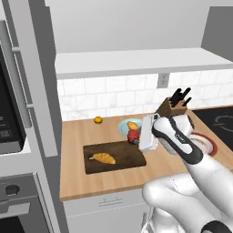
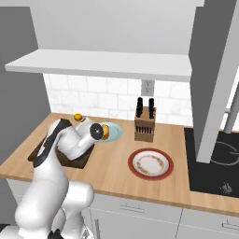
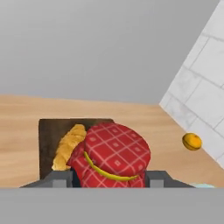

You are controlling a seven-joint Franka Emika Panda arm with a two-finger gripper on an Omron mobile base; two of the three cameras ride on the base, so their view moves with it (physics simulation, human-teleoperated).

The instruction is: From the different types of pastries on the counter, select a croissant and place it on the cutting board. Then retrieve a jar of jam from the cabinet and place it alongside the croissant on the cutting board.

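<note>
Jar of jam (image 3: 113, 155) gripped by tool (image 3: 111, 179); croissant (image 1: 104, 158) lies on cutting board (image 1: 132, 161).

This was a home kitchen, rendered rather than real. A long tan wooden counter (image 1: 82, 182) ran over white drawers (image 1: 109, 205), backed by a wall of pale marbled tiles (image 1: 109, 98) with an electrical outlet (image 1: 162, 80) set in it. A black cooktop (image 2: 212, 163) sat flush in the counter at the right, and a built-in oven stack (image 1: 11, 136) stood at the far left. Above hung a pale grey cabinet (image 2: 112, 23) with a long white shelf board. Small kitchen things lay about: a knife block (image 2: 144, 123) against the tiles, a red-rimmed plate (image 2: 151, 164) nearer, a dark cutting board (image 1: 116, 161), a pale blue plate (image 2: 114, 131) holding a bun.
</note>
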